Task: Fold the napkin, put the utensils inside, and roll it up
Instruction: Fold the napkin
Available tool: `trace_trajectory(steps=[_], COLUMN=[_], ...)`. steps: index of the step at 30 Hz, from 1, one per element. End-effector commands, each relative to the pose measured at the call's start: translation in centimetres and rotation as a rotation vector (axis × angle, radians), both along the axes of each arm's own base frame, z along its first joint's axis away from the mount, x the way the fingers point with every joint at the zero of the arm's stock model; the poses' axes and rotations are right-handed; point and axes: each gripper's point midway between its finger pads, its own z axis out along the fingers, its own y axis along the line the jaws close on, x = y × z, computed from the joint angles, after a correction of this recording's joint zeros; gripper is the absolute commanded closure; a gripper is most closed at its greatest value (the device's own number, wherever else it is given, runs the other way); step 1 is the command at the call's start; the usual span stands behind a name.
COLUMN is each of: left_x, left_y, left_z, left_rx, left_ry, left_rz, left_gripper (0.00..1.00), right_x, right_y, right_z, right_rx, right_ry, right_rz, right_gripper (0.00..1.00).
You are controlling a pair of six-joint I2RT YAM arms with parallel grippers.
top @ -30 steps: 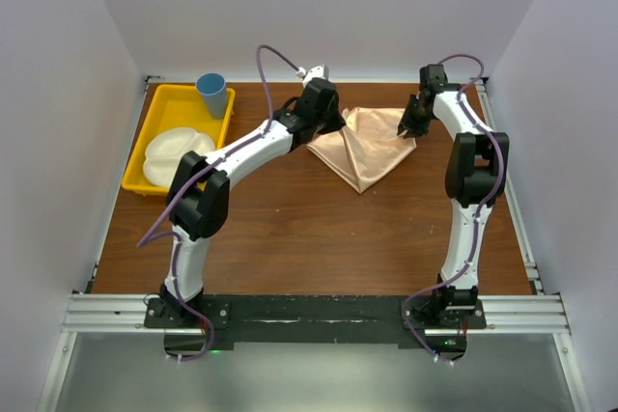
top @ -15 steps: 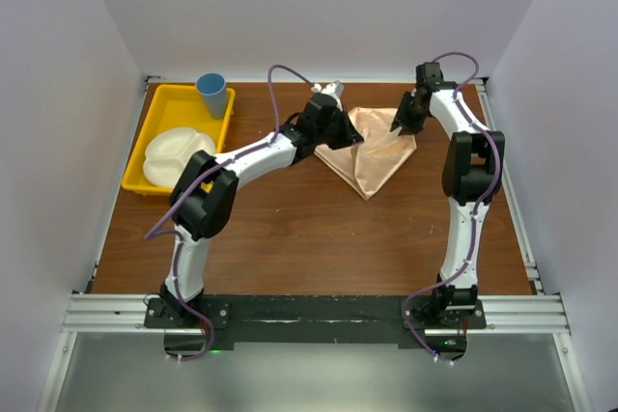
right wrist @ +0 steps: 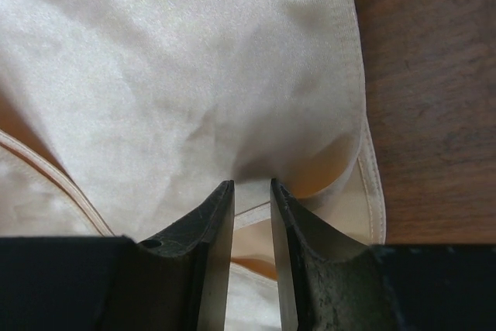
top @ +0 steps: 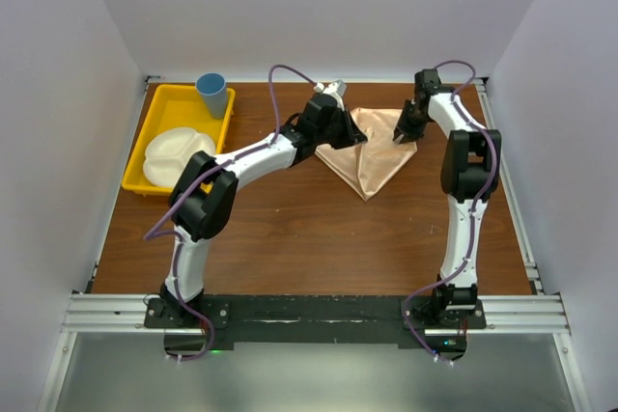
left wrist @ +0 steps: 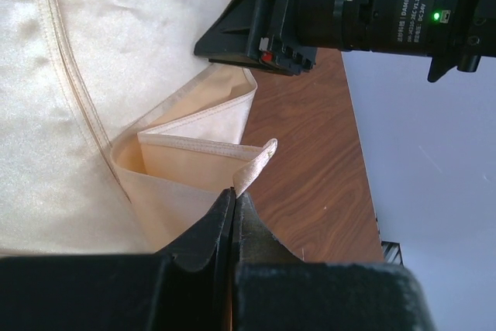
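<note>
Top external shows the napkin (top: 372,156) part-folded; my left claw (left wrist: 234,193) pinches one corner, my right claw (right wrist: 252,185) is part-open at the napkin. I see no fork; inserting, rolling remain.

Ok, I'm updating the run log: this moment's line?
stage: fold | left hand: shut on napkin corner | right hand: part-open at napkin

Plain peach-orange napkin (top: 372,156) with a soft sheen, brown wood-grain table (top: 319,229), yellow tray (top: 172,103), white plate (top: 172,156), blue cup (top: 212,94), white-and-black arms (top: 261,147), purple cables (top: 274,103).
</note>
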Motion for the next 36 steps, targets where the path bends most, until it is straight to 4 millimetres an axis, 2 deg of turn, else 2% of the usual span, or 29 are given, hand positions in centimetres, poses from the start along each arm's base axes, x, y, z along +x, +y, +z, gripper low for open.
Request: trace_trajectory(steps=[1,3,5,7,12,16,19,22,24,27,28,30,31,34,35,36], left_x=[0.9,1.3,1.6,2.2,3.2,3.1,2.5,2.4,2.5,2.8,2.9,3.1,3.2,3.5,3.9,3.7], left_y=[0.4,1.0,1.4,2.0,3.3,3.5,3.9,4.2,4.3,4.2,4.1,4.2,4.4,5.3,5.8,6.3], left_z=[3.4,2.9,2.4,2.0,0.4,-0.6,-1.6,-2.3,-2.5,-2.7,-2.7,-3.1,-2.9,-3.5,-3.8,-4.2], left_rx=[-0.055,-0.054,-0.048,-0.033,-0.001,0.015,0.046,0.067,0.069,0.080,0.088,0.107,0.125,0.210,0.248,0.277], left_ry=[-0.063,-0.042,-0.032,-0.037,-0.008,0.008,0.047,0.058,0.064,0.067,0.070,0.075,0.077,0.083,0.076,0.091], left_rz=[0.002,0.010,0.013,0.024,0.041,0.033,0.032,0.035,0.033,0.034,0.032,0.040,0.043,0.084,0.122,0.134], left_gripper=[1.00,1.00,1.00,1.00,1.00,1.00,0.98,0.94,0.89,0.61,0.51,0.41,0.28,0.20,0.19,0.19], right_x=[-1.8,-2.6,-3.1,-3.1,-3.9,-4.8,-4.8,-4.0,-3.2,-2.0,-1.3,-1.1,-0.6,0.4,0.5,0.7], right_y=[-1.8,-2.0,-3.6,-4.1,-4.1,-4.5,-4.6,-3.8,-3.3,-2.1,-1.9,-1.2,-1.1,-1.2,0.1,0.1], right_z=[2.6,2.5,2.7,2.9,3.7,3.3,3.5,4.7,5.8,6.7,6.4,5.8,5.7,5.9,5.4,5.3], right_rx=[-0.043,-0.053,-0.059,-0.060,-0.049,-0.057,-0.059,-0.021,-0.010,0.010,0.012,0.025,0.024,0.023,0.025,0.025], right_ry=[-0.006,0.008,0.008,0.002,0.002,0.017,0.024,-0.019,-0.057,-0.104,-0.108,-0.086,-0.089,-0.116,-0.109,-0.109], right_rz=[-0.013,-0.012,-0.040,-0.047,-0.045,-0.049,-0.033,-0.030,-0.029,-0.016,-0.016,-0.008,-0.007,-0.012,0.006,0.004], right_gripper=[0.71,0.71,0.71,0.71,0.71,0.71,0.72,0.71,0.69,0.63,0.62,0.61,0.61,0.59,0.59,0.58])
